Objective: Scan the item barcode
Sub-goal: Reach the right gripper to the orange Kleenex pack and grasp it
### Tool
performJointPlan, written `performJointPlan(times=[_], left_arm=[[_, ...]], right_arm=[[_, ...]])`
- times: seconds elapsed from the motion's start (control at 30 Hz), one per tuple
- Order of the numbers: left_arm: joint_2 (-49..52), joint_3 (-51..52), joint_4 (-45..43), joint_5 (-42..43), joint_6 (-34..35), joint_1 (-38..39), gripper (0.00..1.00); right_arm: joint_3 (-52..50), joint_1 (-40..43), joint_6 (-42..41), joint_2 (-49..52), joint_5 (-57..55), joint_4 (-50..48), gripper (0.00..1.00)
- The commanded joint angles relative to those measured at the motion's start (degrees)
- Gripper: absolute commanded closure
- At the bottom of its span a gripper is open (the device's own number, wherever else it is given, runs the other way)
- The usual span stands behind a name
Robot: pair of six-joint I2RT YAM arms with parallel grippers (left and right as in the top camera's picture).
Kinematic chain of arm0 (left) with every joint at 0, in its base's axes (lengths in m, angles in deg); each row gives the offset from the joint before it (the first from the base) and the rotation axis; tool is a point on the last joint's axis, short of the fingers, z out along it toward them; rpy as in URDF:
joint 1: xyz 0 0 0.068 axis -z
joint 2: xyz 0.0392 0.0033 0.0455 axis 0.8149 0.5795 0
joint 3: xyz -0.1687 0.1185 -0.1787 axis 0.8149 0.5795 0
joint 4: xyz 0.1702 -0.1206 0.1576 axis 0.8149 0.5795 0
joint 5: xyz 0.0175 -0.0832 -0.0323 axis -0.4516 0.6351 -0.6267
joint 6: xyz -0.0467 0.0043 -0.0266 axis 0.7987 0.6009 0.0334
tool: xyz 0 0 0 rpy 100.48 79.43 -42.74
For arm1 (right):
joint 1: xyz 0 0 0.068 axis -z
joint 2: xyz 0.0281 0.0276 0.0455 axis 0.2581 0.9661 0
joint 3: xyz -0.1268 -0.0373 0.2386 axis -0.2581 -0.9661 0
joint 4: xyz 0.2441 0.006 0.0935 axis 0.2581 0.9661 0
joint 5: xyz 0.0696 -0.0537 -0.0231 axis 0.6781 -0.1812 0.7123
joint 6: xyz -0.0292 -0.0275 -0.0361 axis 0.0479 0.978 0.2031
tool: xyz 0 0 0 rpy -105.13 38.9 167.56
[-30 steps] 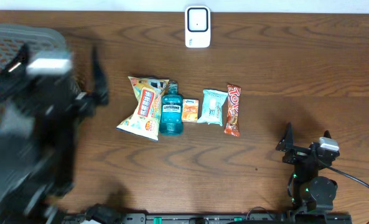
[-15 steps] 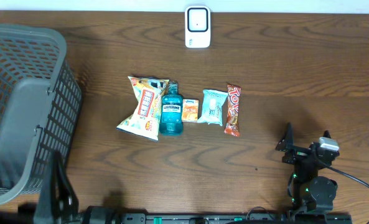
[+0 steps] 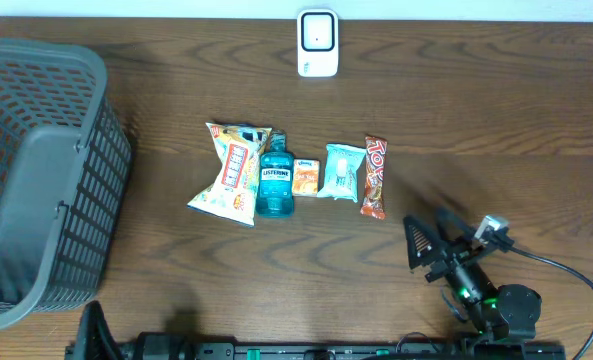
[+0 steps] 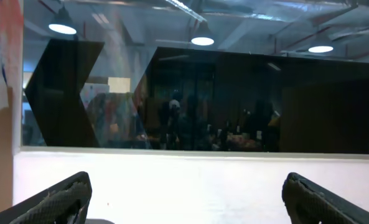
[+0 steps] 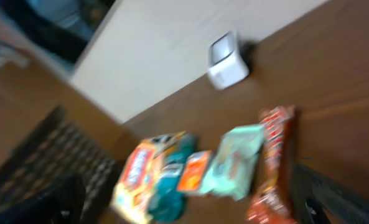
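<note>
My left jaws and right jaws gape, released, empty. On the wood-grained desk lie, in a row, a crinkly snack bag, smooth blue bottle, small orange box, pale pouch, glossy red bar; a boxy white scanner stands beyond.

A lab hall: hanging lamps on exposed ceiling behind a glass partition.

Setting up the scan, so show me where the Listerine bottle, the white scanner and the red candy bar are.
Listerine bottle [image 3: 275, 179], overhead view, on its front label.
white scanner [image 3: 318, 42], overhead view, middle of its face.
red candy bar [image 3: 375, 176], overhead view, middle of the wrapper.
</note>
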Motion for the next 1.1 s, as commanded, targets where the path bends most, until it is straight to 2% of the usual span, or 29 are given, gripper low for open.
performJointPlan(times=[0.0, 0.23, 0.47, 0.8, 0.97, 1.07], left_arm=[[-2.2, 0.5, -0.3, 1.3, 2.5, -0.2, 0.02], [-6.8, 0.7, -0.2, 2.4, 2.5, 0.6, 0.02], [-10.4, 0.7, 0.2, 2.4, 2.5, 1.2, 0.02], [-15.1, 1.9, 0.2, 2.2, 2.0, 1.6, 0.02], [-15.1, 2.3, 0.0, 1.7, -2.0, 0.2, 0.02], [-15.1, 2.6, -0.8, 1.6, -7.0, -0.9, 0.02]], right_arm=[[-0.1, -0.4, -5.6, -0.2, 8.8, 0.2, 0.01], [-0.1, -0.4, -5.6, -0.2, 10.3, 0.3, 0.01], [-0.1, -0.4, -5.6, -0.2, 18.8, 0.0, 0.01], [-0.1, -0.4, -0.3, -0.2, 28.7, 0.5, 0.01], [-0.1, -0.4, -2.1, -0.2, 30.4, 0.8, 0.01], [-0.1, -0.4, -2.2, -0.1, 29.2, 1.4, 0.01]])
